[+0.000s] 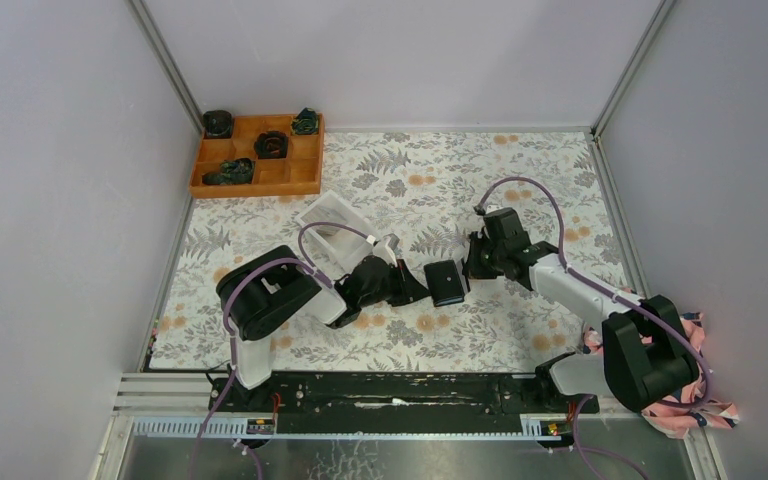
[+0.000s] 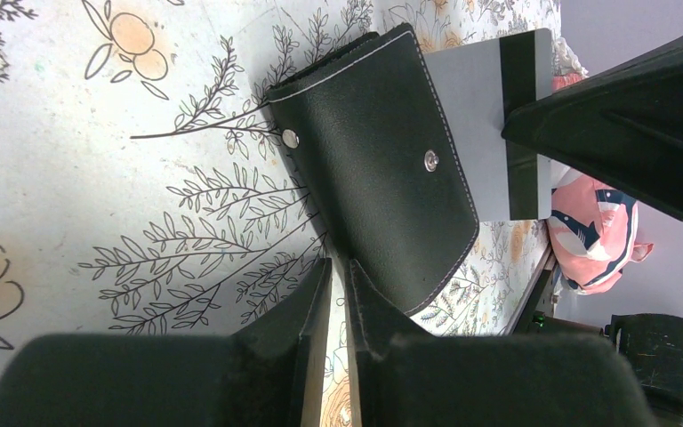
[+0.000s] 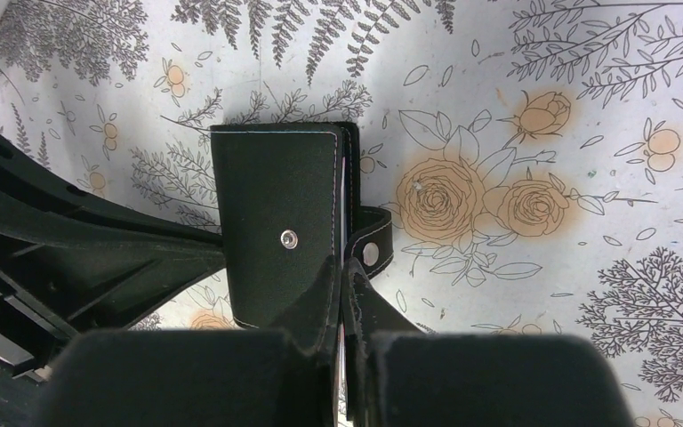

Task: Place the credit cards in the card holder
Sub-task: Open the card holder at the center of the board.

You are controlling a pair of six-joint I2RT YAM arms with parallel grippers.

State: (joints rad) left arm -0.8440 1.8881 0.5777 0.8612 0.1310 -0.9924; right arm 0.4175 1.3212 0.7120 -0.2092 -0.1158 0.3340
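The card holder (image 1: 448,282) sits on the floral tablecloth (image 1: 480,180) between the two arms, folded shut with its black outer face and silver snap stud (image 3: 288,237) showing. Its clasp tab (image 3: 372,245) hangs loose off one side.

The right gripper (image 3: 341,276) meets the card holder at the side where the tab hangs. Its jaws are pressed together on a credit card (image 2: 485,98), grey with a black stripe. In the right wrist view this card is only a thin pale line running from between the fingers into the holder's open edge. In the left wrist view part of the card is tucked behind the holder and the rest sticks out toward the right gripper.

The left gripper (image 2: 338,267) is at the opposite side of the card holder. Its jaws stand a narrow slit apart, with tablecloth showing through the gap. One fingertip (image 2: 356,271) rests against the holder's stitched edge. Whether this gripper actually pinches that edge cannot be told.

A white tray (image 1: 338,220) lies beyond the left arm from the card holder, and an orange compartmented box (image 1: 257,155) sits farther off the same way.
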